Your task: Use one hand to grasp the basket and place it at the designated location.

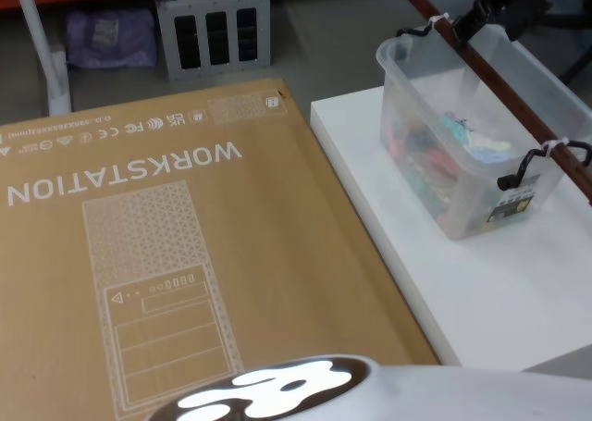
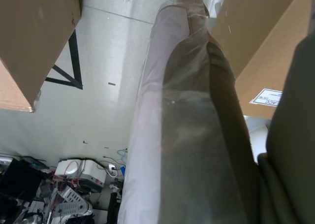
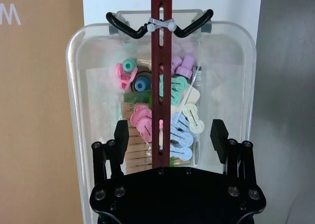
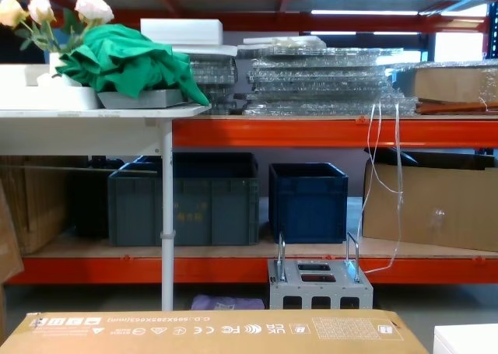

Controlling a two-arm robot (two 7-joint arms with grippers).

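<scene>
The basket (image 1: 481,153), a clear plastic tub with a dark red slotted strip (image 3: 161,76) running lengthwise over its open top as a handle, sits on the white table (image 1: 499,291) toward the far right corner, not yet lifted. In the right wrist view the right gripper (image 3: 170,138) hovers directly above it with its fingers spread wide, one on each side of the red strip and touching neither it nor the tub walls, so the grasp itself is not made. Judging from this, the approach and alignment are done; closing on the strip, lifting, carrying and setting down at the designated place all remain, and that place is not marked in any way I can make out. The strip is tied at each end to a black wire hook (image 3: 160,26) with a white cable tie. Inside lie pastel clothespins (image 3: 182,130) and small bottles. The left gripper cannot be made out; the left wrist view looks along a plastic-wrapped pale limb (image 2: 187,135) between brown cartons. Readable writing: "WORKSTATION" printed large on the flat cardboard box (image 1: 185,254) left of the table, along with a row of compliance marks along its far edge, including CE and FC. A yellow-and-black sticker (image 1: 511,206) on the basket's near end is too small to read.
</scene>
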